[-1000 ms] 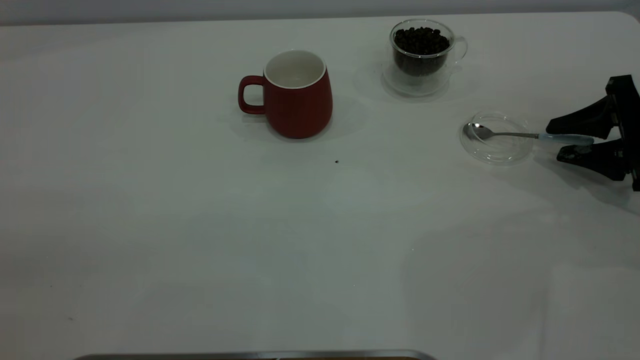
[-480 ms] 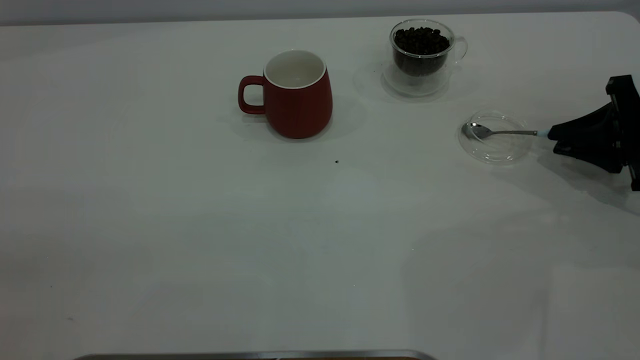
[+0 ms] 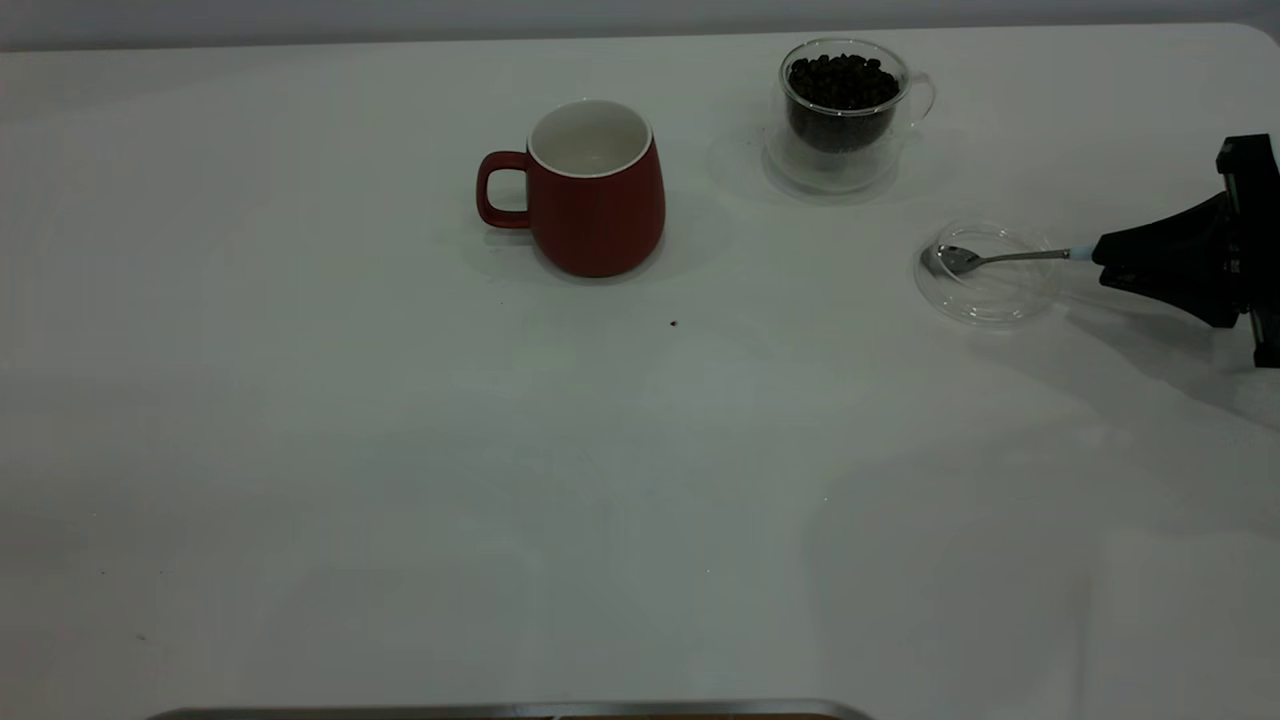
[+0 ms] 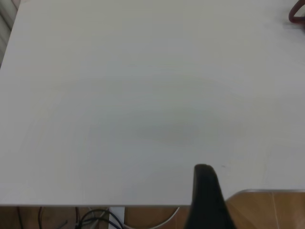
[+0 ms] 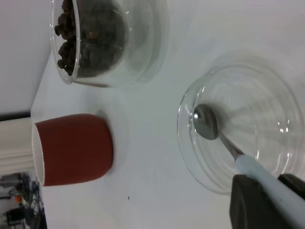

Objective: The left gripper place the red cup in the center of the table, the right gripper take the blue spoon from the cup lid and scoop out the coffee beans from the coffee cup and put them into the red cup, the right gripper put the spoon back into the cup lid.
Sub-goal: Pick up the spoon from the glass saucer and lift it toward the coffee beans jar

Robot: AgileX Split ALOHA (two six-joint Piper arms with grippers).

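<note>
Right gripper (image 3: 1105,262) clamped on the pale handle of the blue spoon (image 3: 1000,259), at the side of the cup lid (image 3: 985,275) away from the red cup (image 3: 597,190). Spoon's long axis runs from the fingers straight across the lid toward the red cup; steel bowl sits low inside the lid's rim at its far edge, handle end raised slightly into the grip. Wrist view confirms: both black fingers closed around the handle (image 5: 267,183), bowl over the glass disc (image 5: 238,138). Coffee cup (image 3: 843,112) with coffee beans (image 3: 842,82) stands beyond the lid, well apart, toward the table's (image 3: 400,480) back edge; the red cup sits farther off, past the coffee cup's side, inside white and looking empty. Judgement: lift comes next, then a swing toward the beans, so the bowl leads. Left gripper (image 4: 206,177) parked off by the table edge, far from the lid; only one finger in view, its state cannot be told.
</note>
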